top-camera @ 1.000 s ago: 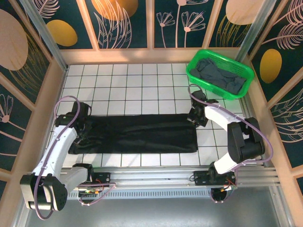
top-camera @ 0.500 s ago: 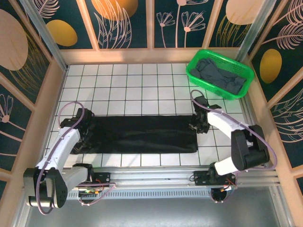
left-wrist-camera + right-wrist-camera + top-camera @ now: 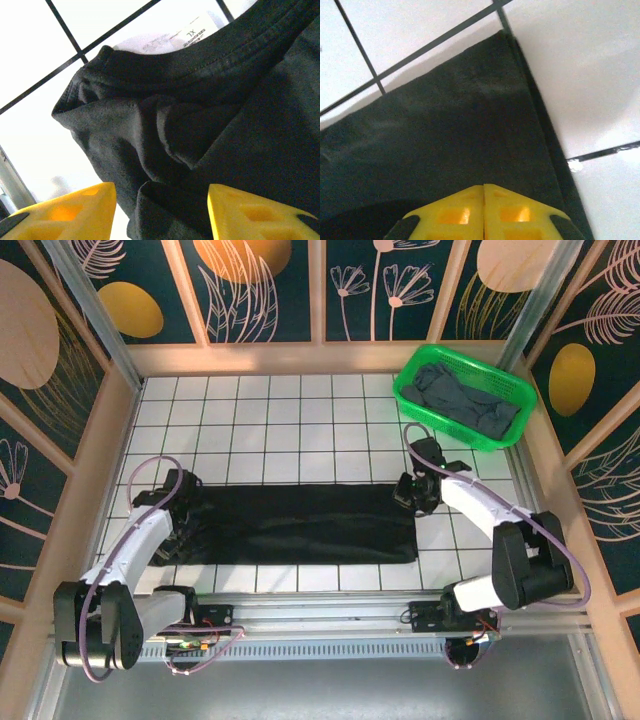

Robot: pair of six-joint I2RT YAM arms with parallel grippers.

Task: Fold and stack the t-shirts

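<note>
The black t-shirt (image 3: 300,525) lies folded into a long flat strip across the tiled table (image 3: 280,420). My left gripper (image 3: 183,518) is over its left, collar end. Its yellow fingers (image 3: 65,212) stand open, with the bunched collar (image 3: 200,75) lying loose between them (image 3: 161,212). My right gripper (image 3: 411,497) is at the strip's upper right corner. Its jaws are shut tip to tip (image 3: 484,192) just above the flat cloth (image 3: 445,135), with no cloth seen between them. A slate grey t-shirt (image 3: 465,400) lies crumpled in the green basket (image 3: 402,395).
The basket stands at the back right, close behind my right arm. A white size label (image 3: 192,34) shows just past the cloth's edge. Wooden walls ring the table. A metal rail (image 3: 330,605) runs along the near edge.
My left gripper has moved slightly toward me and opened, coming down over the collar end. My right gripper has shifted a little at the right corner and is shut again.
</note>
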